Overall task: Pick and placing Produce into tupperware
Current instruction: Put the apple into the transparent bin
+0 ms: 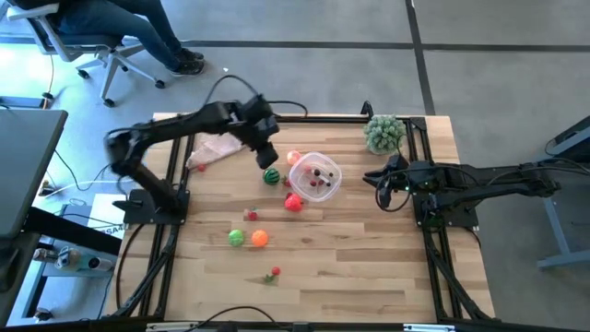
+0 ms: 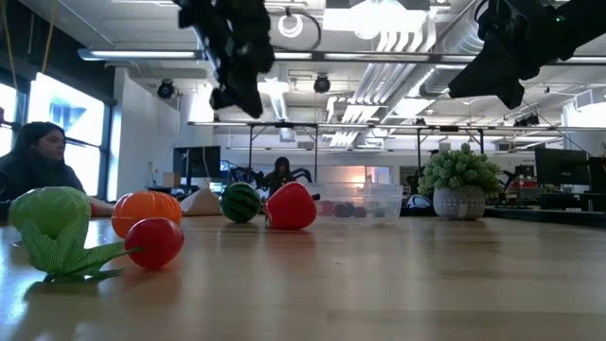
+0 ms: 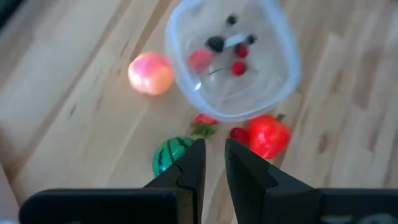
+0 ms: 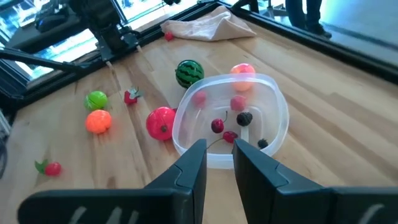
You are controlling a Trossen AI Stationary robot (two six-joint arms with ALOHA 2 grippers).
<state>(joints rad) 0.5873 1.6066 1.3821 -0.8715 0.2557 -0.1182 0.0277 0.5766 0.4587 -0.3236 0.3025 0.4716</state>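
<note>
The clear tupperware [image 1: 315,177] stands mid-table with tiny dark red berries and red pieces inside [image 3: 231,56]. Around it on the wood lie a striped green ball [image 1: 271,176], a pale orange ball [image 1: 294,159], a red piece [image 1: 293,203], an orange ball [image 1: 260,238], a green ball [image 1: 237,237] and small red bits [image 1: 274,273]. My left gripper [image 1: 265,152] hangs slightly open above the table, over the striped green ball [image 3: 169,155], touching nothing. My right gripper [image 1: 383,189] waits slightly open to the right of the tupperware [image 4: 230,121].
A bushy pale-green plant in a pot [image 1: 384,134] stands at the far right corner, just beyond my right gripper. A beige cloth [image 1: 217,149] lies at the far left under my left arm. Bare wood stretches along the near edge. A person sits beyond the far-left corner [image 1: 138,28].
</note>
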